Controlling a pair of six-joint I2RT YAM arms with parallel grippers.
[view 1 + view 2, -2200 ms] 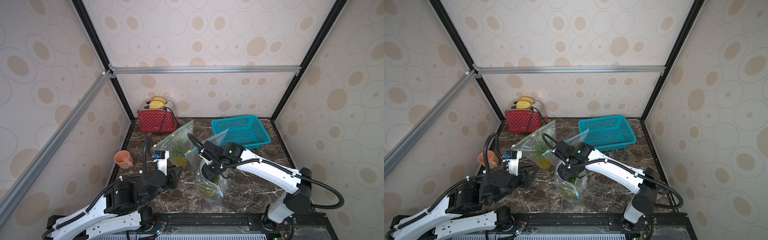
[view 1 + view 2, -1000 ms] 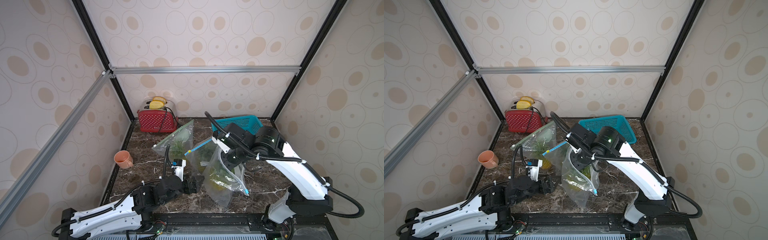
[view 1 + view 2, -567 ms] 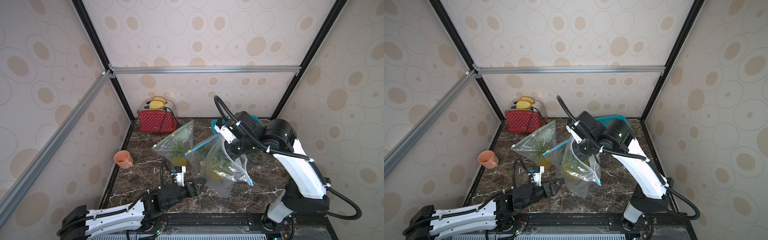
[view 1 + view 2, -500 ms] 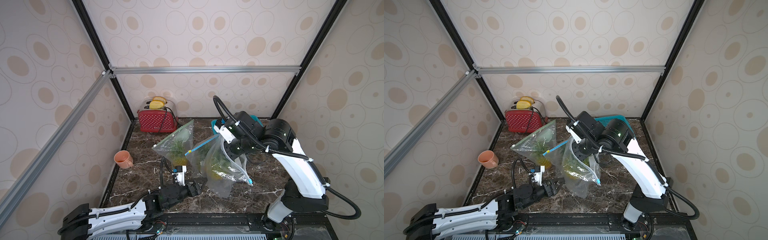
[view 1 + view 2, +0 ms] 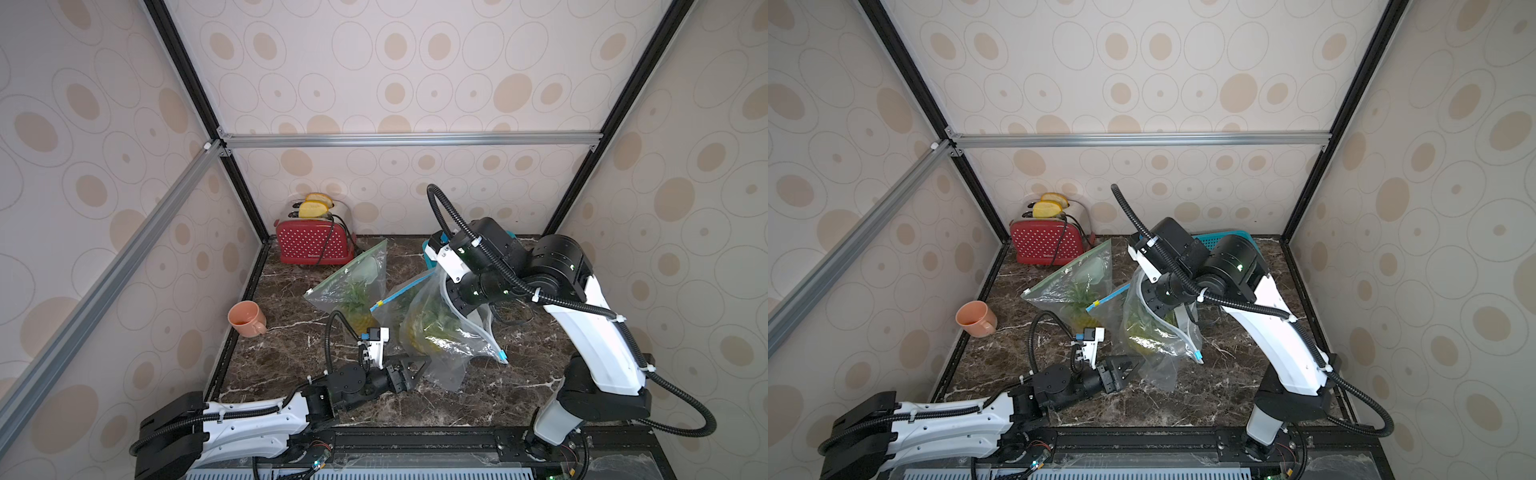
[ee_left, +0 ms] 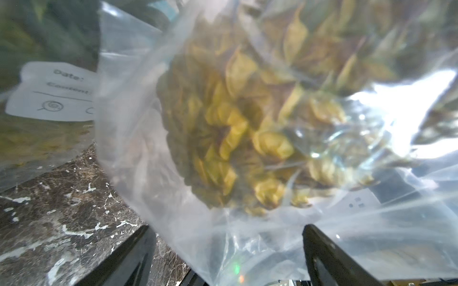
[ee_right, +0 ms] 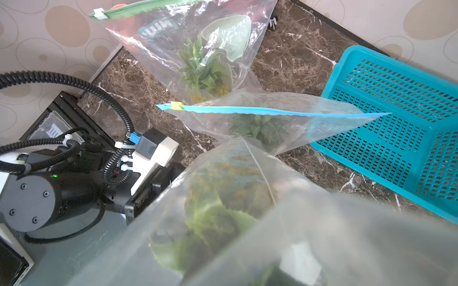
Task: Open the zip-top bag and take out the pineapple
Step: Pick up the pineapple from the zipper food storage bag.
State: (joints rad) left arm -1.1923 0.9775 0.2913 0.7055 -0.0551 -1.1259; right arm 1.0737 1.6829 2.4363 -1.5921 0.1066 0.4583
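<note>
Reference: toaster (image 5: 312, 245), at the back of the tabletop (image 5: 490, 399).

Bag (image 5: 446, 361): clear film, hangs from the right end effector (image 5: 453, 293), in front of the toaster and off to its right. The top edge is held high. The lowest corner sags to the tabletop or just above it; I cannot tell which. A whitish zip strip (image 5: 405, 291) runs out from the held edge, with a blue slider at the end farther from the toaster. How far the mouth is open I cannot tell.

Pineapple (image 5: 424, 330): inside the bag and tilted. Its yellow body sits low, and the green crown points up toward the right end effector. In the left wrist view its scales press against the film, blurred.

Right end effector: jaws nearly closed, pinching the bag's top edge. Film mostly hides the fingers in the right wrist view.

Left end effector (image 5: 417, 368): low over the tabletop, farther from the toaster than the bag, and aimed at the bag's underside. Jaws are wide apart and grip nothing. In the left wrist view the fingers (image 6: 133, 257) stand on either side of the bag's lower film. Whether they touch it I cannot tell.

Second bag (image 5: 353, 282): green zip, just in front of the toaster, with a second pineapple (image 5: 357, 311) inside. It is clear of the bag in both top views.

Cup (image 5: 245, 318): orange, in front of the toaster and to its left.

Basket (image 7: 396, 123): teal, well to the toaster's right, largely behind the right arm in both top views.
</note>
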